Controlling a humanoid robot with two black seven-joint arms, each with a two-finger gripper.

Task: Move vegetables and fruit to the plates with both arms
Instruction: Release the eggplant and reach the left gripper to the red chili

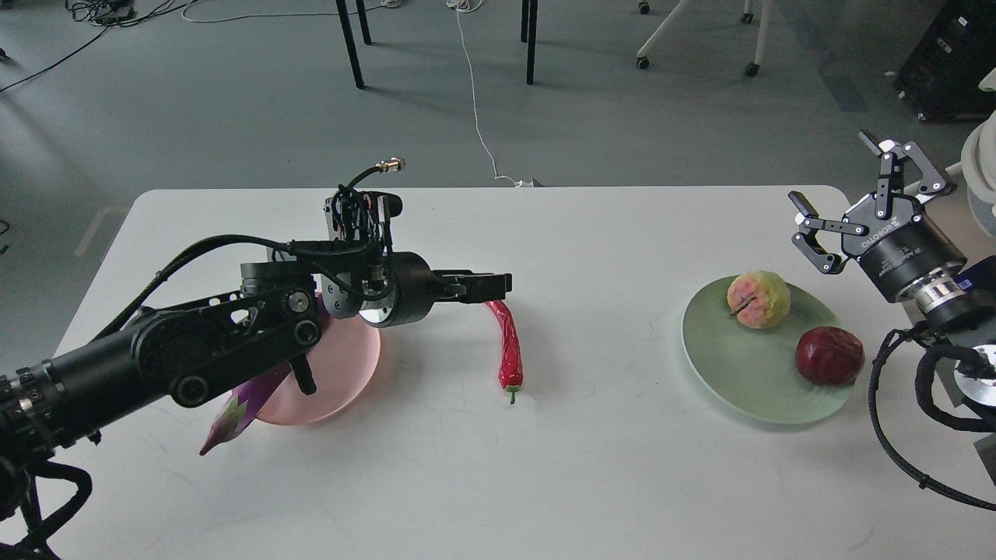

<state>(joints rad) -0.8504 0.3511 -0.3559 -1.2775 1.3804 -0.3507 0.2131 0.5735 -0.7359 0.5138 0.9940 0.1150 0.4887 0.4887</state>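
On a white table [482,467], the left gripper [498,285] reaches in from nine o'clock toward the centre, its dark fingers seen side-on, one hiding the other, their tips at the upper end of the red chili pepper [507,346]; whether they actually pinch the pepper, or touch it at all, cannot be told from this angle. The pepper lies on the bare tabletop near the centre, its green stem pointing toward six o'clock. Behind the left arm, at about eight o'clock, sits the pink plate [350,373], partly hidden by the arm's joints, with the purple eggplant [241,412] resting across its near rim and its end overhanging onto the table. At three o'clock lies the pale green plate [739,381], carrying both fruits: the yellow-green fruit [759,299] with a pink blush toward the plate's far side, and the dark red fruit [829,355] just beside it toward the right edge, the two apart. The right gripper [856,179] hovers past the plate at two o'clock, fingers spread wide and holding nothing.
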